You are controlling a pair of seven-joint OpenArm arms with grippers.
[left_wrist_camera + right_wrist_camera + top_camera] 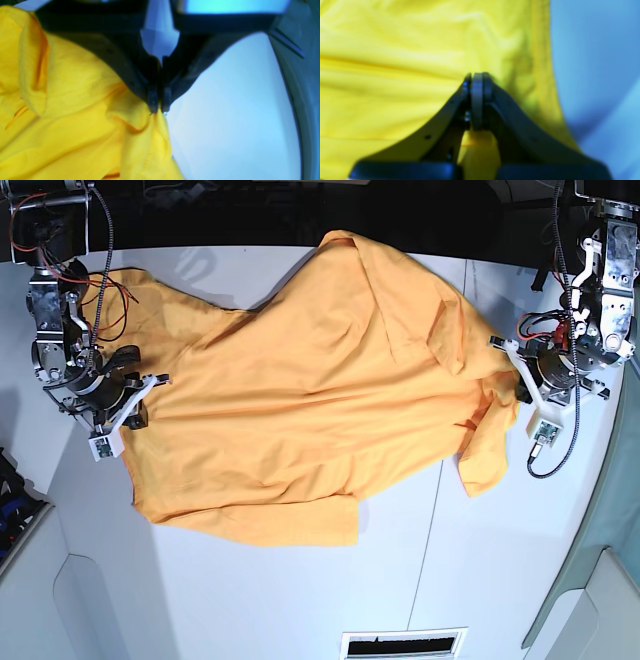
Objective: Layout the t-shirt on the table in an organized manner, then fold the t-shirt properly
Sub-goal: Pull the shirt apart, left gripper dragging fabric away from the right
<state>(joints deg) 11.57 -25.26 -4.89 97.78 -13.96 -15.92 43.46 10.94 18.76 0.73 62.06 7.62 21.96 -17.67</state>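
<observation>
We've got the shirt (310, 380) spread wide across the table (300, 600), stretched on a slant between our two arms, with wrinkles and folds running through the middle. One corner reaches up toward the table's far edge, and a sleeve hangs down loose near the dark seam (425, 540) in the tabletop.

Over on our left gripper (159, 110), the jaws are pinched tight together, and a bunched fold of yellow cloth comes straight out from between the tips. We're holding the shirt's edge there, with bare white table just beside it. In the base view that gripper (527, 387) sits right at the shirt's end, by the drooping sleeve.

Our right gripper (477, 80) is clamped closed too. The wrist view is blurry, but cloth fills the space behind the tips and a bit of yellow shows between the fingers lower down, so we have fabric caught there. From the base view, that gripper (130, 405) sits at the shirt's opposite edge.
</observation>
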